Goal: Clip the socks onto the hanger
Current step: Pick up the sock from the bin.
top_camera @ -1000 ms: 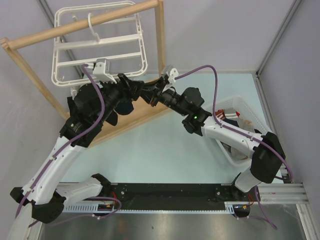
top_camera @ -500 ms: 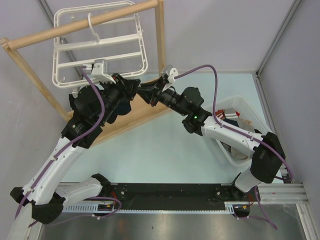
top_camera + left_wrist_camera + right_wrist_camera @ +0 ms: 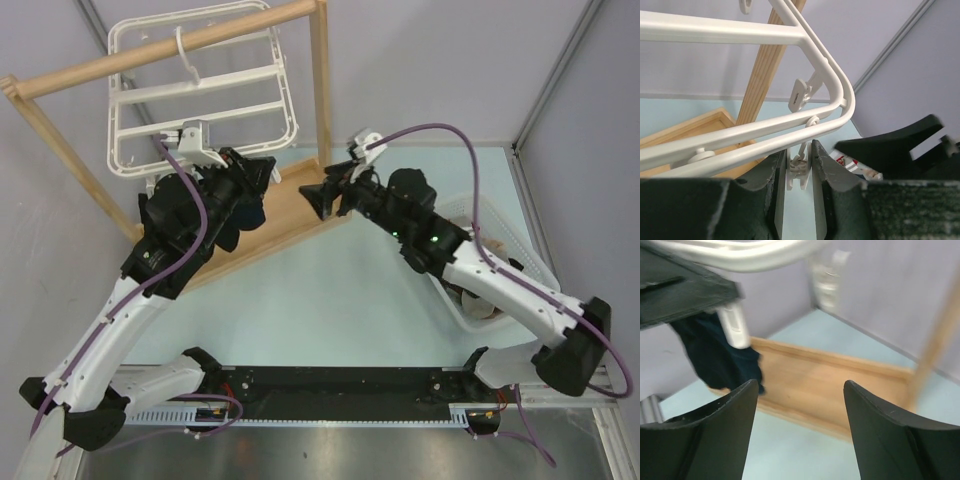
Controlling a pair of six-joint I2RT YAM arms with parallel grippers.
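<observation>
Nearest to us, on the right, sits a white basket (image 3: 492,208) with clothes (image 3: 470,242) heaped in it. The right arm reaches up and left from beside it. Its gripper (image 3: 799,390) hangs over the light green table (image 3: 330,290) with both fingers (image 3: 715,425) spread wide and nothing between them.

Just beyond those fingers lies the flat wooden base (image 3: 825,380) of the drying stand. A dark navy sock (image 3: 720,357) hangs above the left end of this base. The sock dangles just under the left gripper (image 3: 262,172), beside a white plastic stem. What holds its top edge is hidden from us (the black gripper body covers it).

The left gripper is up at the near right corner of the hanger (image 3: 200,84). Its fingers (image 3: 772,172) are pressed in on a small white clip (image 3: 800,170) that hangs from the rounded rim, pinching it from both sides. A second clip (image 3: 799,94) hangs free a little farther along the same corner.

Farther back, the white hanger hangs by its hook from the wooden rod (image 3: 150,55) of the stand. The stand's upright post (image 3: 322,80) rises just right of it, against the grey wall.
</observation>
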